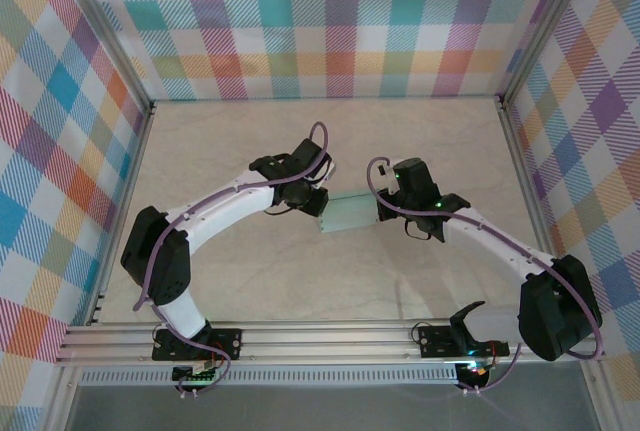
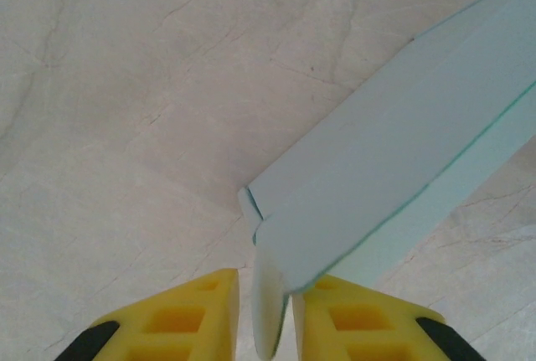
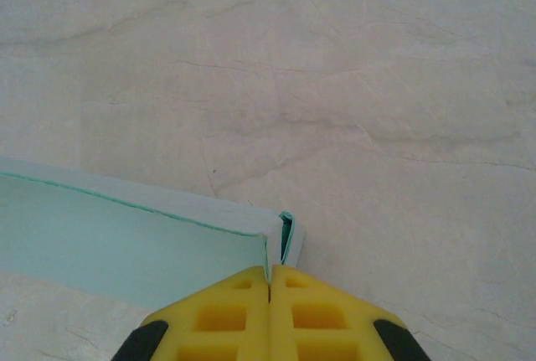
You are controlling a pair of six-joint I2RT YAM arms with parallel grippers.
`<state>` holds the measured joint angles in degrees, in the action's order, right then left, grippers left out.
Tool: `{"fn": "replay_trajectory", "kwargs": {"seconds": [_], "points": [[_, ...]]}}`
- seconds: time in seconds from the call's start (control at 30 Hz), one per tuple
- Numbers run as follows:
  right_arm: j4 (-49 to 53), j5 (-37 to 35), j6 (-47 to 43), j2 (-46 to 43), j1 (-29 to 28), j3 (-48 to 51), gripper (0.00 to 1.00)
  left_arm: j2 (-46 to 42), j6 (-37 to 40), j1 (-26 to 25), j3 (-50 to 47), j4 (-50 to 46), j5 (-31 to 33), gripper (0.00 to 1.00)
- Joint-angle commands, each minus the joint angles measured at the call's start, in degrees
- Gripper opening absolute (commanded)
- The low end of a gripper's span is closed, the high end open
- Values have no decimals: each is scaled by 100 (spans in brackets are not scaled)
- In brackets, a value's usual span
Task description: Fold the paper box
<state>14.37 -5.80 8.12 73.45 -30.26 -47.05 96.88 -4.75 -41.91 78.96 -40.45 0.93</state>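
Pale mint paper box [image 1: 349,214]; rainbow-plaid walls [image 1: 340,21]

paper box [image 2: 402,168] cut by frame edge, fingers [image 2: 180,319] cropped

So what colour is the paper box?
Pale mint-teal, plain; the paper box shows best in the left wrist view.

Marbled tabletop in a plaid-walled booth

A pale beige tabletop [image 1: 300,141] with thin grey-brown veins (a marble look) takes up the middle of the top view. Plaid panels in pastel teal, pink, orange, yellow and purple stand along the top [image 1: 330,21], left [image 1: 50,151] and right [image 1: 590,121] of the frame. Slanting aluminium corner posts [image 1: 110,41] join them, and a silver aluminium rail [image 1: 330,341] runs across the bottom.
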Motion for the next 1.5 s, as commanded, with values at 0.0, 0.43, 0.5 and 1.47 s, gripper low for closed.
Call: {"fn": "replay_trajectory", "kwargs": {"seconds": [0.0, 0.43, 0.5, 1.47], "points": [[237, 89, -21, 122, -55, -86, 1, -194, -78, -30, 221, -178, -76, 21], [232, 32, 32, 126, -71, -94, 1, -251, -25, -32, 157, -240, -161, 16], [241, 24, 32, 134, -74, -103, 1, -240, -26, -31, 134, -244, -189, 11], [228, -33, 102, 131, -122, -137, 1, 20, -1314, -16, 316, -327, -89, 0]]}}
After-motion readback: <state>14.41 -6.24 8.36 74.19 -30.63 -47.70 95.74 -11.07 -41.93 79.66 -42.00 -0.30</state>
